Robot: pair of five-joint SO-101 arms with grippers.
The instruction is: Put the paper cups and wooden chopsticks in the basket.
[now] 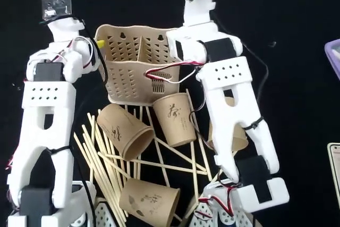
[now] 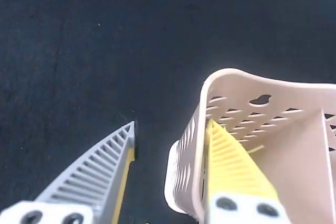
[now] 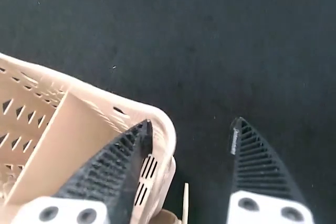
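Observation:
A beige slotted basket (image 1: 133,81) stands at the back centre of the black table. My left gripper (image 2: 170,124) is open astride its left wall (image 2: 252,85), yellow finger (image 2: 231,166) inside, grey finger (image 2: 100,171) outside. My right gripper (image 3: 192,123) is open astride the basket's right corner (image 3: 105,103), one black finger (image 3: 115,166) inside. Several brown paper cups lie on their sides in front of the basket: one (image 1: 125,131), another (image 1: 175,118), a third (image 1: 149,200), and one (image 1: 237,139) partly under the right arm. Wooden chopsticks (image 1: 106,158) lie scattered among them.
A divider (image 1: 141,46) splits the basket into compartments, which look bare inside. A purple tray (image 1: 333,57) and a card (image 1: 334,168) sit at the right edge. Both arms' bases (image 1: 48,206) flank the pile of cups.

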